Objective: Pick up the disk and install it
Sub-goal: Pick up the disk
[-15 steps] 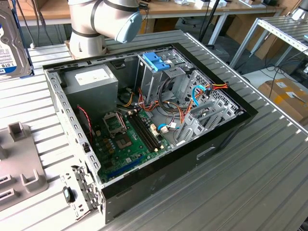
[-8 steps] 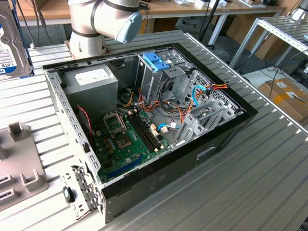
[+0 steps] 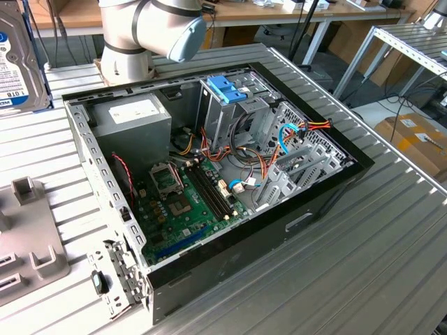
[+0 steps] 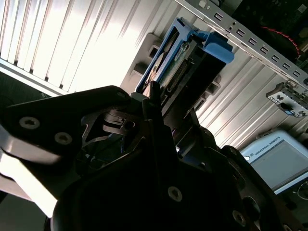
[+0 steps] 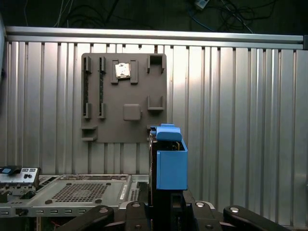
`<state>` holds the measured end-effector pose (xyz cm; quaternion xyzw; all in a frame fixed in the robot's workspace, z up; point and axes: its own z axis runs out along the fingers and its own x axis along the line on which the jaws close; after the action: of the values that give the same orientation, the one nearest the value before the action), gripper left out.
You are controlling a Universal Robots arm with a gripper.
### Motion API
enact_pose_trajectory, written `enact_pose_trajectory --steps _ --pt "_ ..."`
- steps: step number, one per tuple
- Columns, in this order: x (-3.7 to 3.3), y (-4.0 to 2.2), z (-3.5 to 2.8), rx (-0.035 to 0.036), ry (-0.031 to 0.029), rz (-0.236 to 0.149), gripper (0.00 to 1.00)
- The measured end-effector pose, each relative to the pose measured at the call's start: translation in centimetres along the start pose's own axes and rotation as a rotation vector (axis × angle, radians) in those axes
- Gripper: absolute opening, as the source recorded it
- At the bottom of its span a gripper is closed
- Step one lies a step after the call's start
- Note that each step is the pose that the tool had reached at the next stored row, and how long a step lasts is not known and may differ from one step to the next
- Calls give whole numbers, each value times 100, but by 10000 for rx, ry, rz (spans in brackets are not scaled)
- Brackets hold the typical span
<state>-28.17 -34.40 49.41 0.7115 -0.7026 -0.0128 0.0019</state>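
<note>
At the tool [image 5: 167, 206], the jaws are closed on one end of the disk [image 5: 171, 166], and the drive's light-blue carrier rails project away from the grip toward the table [image 5: 240, 120] below. In the second wrist view the same hold is seen from the side: the drive sits edge-on between the dark fingers [image 4: 154, 94], touching nothing else. Beyond the disk, the first wrist view looks down on a grey fixture plate [image 5: 124, 126] lying on the table, and the drive hangs clear above it. I judge the pick-up half of the job complete. Further out, the exterior view puts the disk [image 3: 17, 63] at its left edge, well apart from the open computer case [image 3: 328, 195]. Inside that case stands the tall metal drive cage [image 3: 216, 118] topped by a blue bracket [image 3: 227, 87], with the motherboard [image 3: 181, 202] and the grey power-supply box [image 3: 133, 115] beside it. No drive with blue rails can be seen seated in the case. By my reading the installing half has not begun: the disk is in hand but nowhere near a bay.
</note>
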Motion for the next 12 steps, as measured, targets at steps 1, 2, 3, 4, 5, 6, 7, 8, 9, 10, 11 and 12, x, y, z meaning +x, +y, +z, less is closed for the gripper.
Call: enact_pose_trajectory --steps 1,2,3,4,5,6,7,8,9,10,11,12 --pt "0 -10 0 0 0 0 35" --pt "0 -18 0 0 -1 0 35" --pt "1 -36 0 1 -1 -1 35" --pt "1 -45 0 1 -1 0 35" --pt "1 -53 0 1 -1 0 35" --pt "1 -69 -1 0 0 0 35" --pt "1 -84 -1 0 0 0 35" --pt "1 -89 -1 1 0 0 35" --pt "1 -96 -1 0 0 0 35" --pt "1 -104 -1 0 0 0 35" --pt "1 -110 -2 1 0 0 35" --pt "2 -118 -2 0 0 0 35"
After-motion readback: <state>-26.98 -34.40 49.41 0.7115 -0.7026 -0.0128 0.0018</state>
